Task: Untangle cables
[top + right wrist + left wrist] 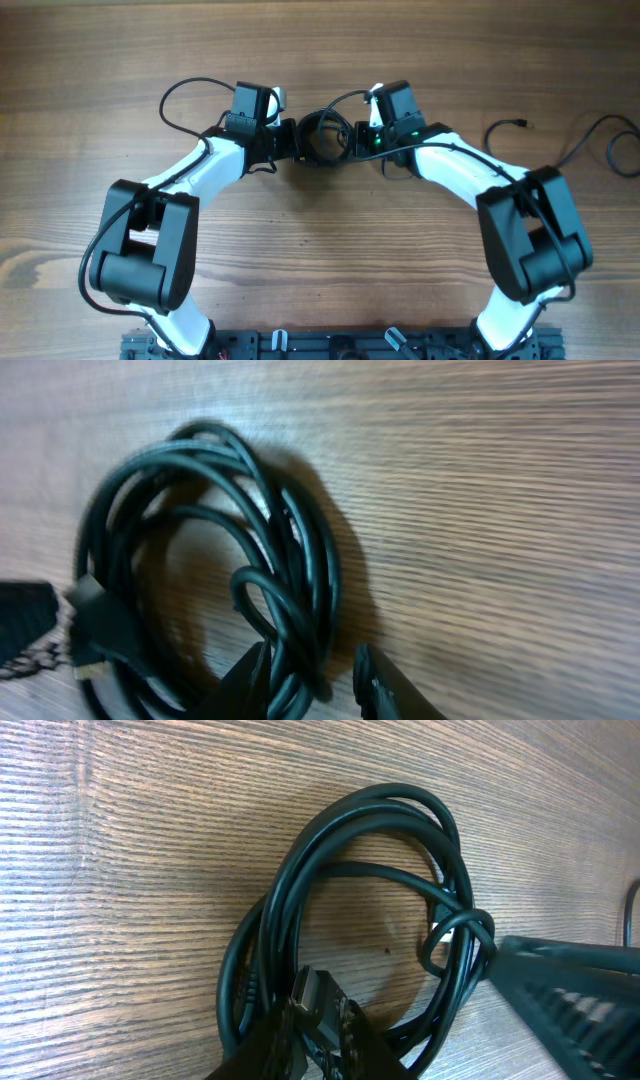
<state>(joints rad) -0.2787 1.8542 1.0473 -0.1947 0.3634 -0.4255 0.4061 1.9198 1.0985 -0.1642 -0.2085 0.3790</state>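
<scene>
Cable coil (390, 798) lies flat, nearly round, connector (320, 1003) toward left tool (298, 140).

Overhead: cable coil (322, 138) too small for me to trace crossings; 2nd cable (600, 121) runs off R edge. R wrist pic blurred. L wrist: left gripper (318, 1030) cut by bottom edge, hides coil's lower loops; can't tell if jaws grip.

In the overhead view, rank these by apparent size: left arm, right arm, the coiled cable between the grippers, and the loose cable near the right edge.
1. left arm and right arm: they look alike, so no ranking between them.
2. loose cable: thin but sprawling.
3. coiled cable: a small tight bundle.
</scene>
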